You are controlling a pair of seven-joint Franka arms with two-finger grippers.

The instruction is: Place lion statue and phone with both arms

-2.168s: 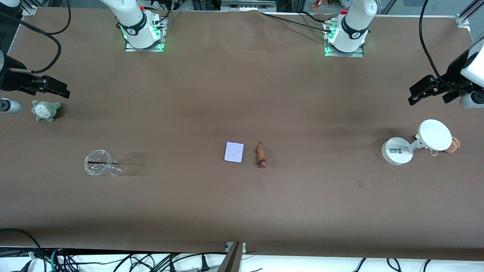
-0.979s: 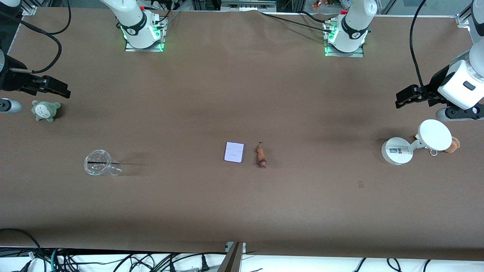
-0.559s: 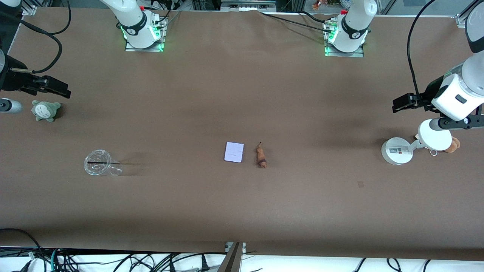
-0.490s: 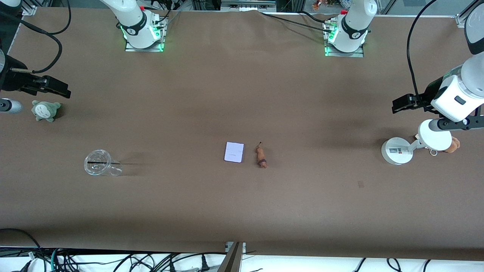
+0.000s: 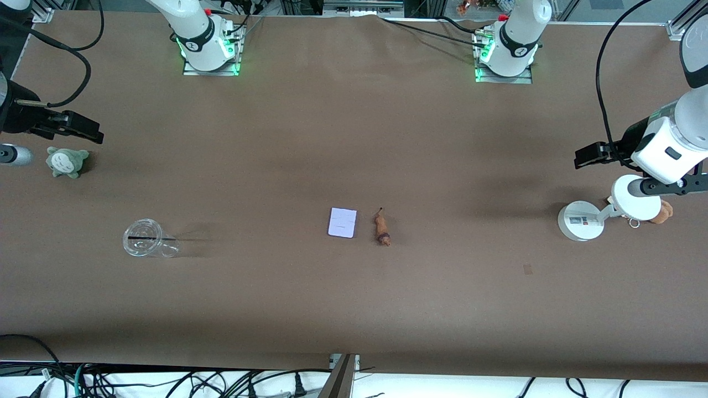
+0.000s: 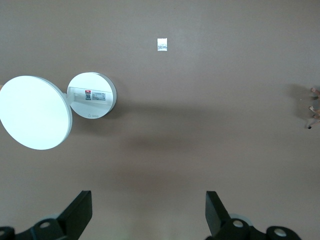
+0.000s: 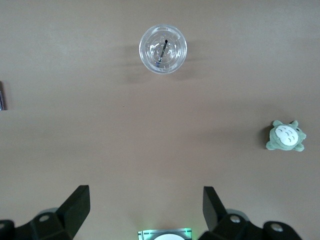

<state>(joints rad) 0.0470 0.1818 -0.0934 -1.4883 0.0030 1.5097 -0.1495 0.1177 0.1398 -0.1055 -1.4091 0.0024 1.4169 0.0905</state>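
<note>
front view: phone (image 5: 342,223) beside lion statue (image 5: 381,230) mid-bench. left claw (image 6: 149,215) gapes empty near white stand (image 5: 578,221), which half-hides a brown bear (image 5: 665,211); right claw (image 7: 145,212) gapes empty, waiting, arm cut off at frame edge.

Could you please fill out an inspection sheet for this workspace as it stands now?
Surface: brown table, bare mid-area.
Job's things: phone flat beside lion statue, apart, both untouched.
Clutter: clear cup with straw; grey-green plush; white stand; brown plush bear.
Grippers: left gripper open above the table near the stand; right gripper open near the grey-green plush.
Cables: black cables at edges.
Surroundings: metal frame rails, white floor strip.
</note>
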